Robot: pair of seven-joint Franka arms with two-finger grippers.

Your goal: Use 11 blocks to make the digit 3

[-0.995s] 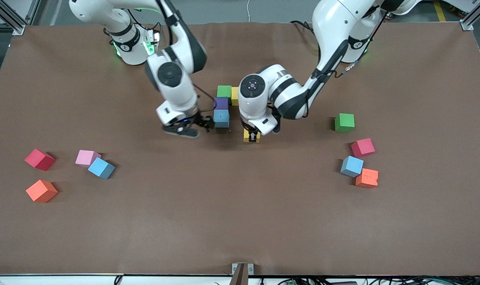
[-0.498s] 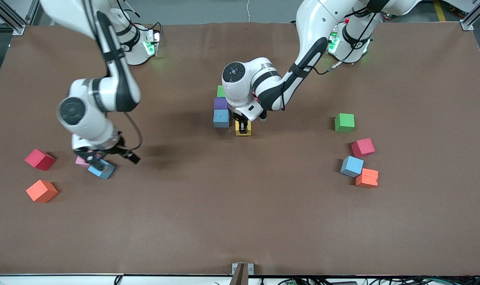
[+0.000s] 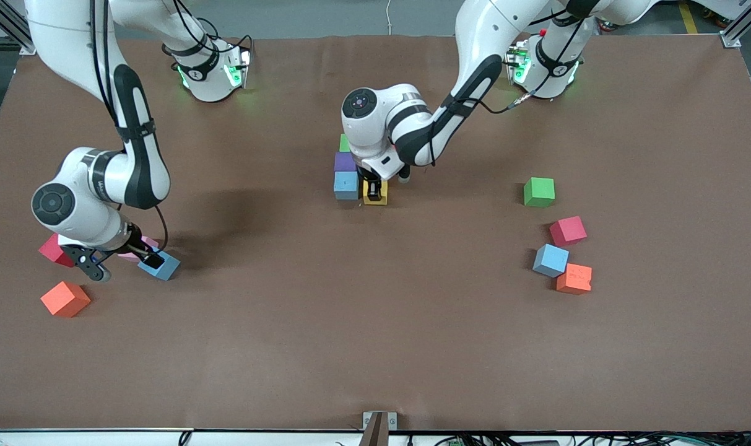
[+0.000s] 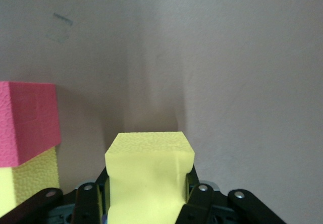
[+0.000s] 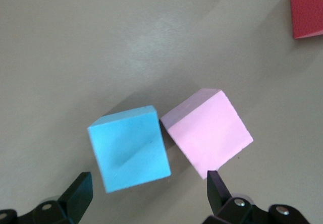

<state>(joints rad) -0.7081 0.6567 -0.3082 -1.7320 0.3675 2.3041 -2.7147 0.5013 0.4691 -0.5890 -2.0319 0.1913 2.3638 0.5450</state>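
Trouble is likeliest at the small cluster of matte foam cubes in mid-table, the start of the digit 3 (image 3: 352,173). The left gripper (image 3: 375,194) is clamped on a yellow foam cube (image 3: 375,193), low at the table and just beside the cluster's light blue foam cube (image 3: 346,185), on the side toward the left arm's end. If the fingers part while the yellow cube sits skewed or squeezed, the soft foam could spring sideways and leave a gap, or shove the light blue cube and the purple foam cube (image 3: 345,161) out of line; the green foam cube (image 3: 345,143) at the cluster's farthest end is mostly hidden by the wrist.

Well away from the cluster, toward the right arm's end, the right gripper (image 3: 118,260) hangs wide open and empty over a second light blue cube (image 5: 130,149) and a pink foam cube (image 5: 208,133) that touch at an edge. Coming down, one finger could land on the pink cube, tip it, or pinch both cubes at once.
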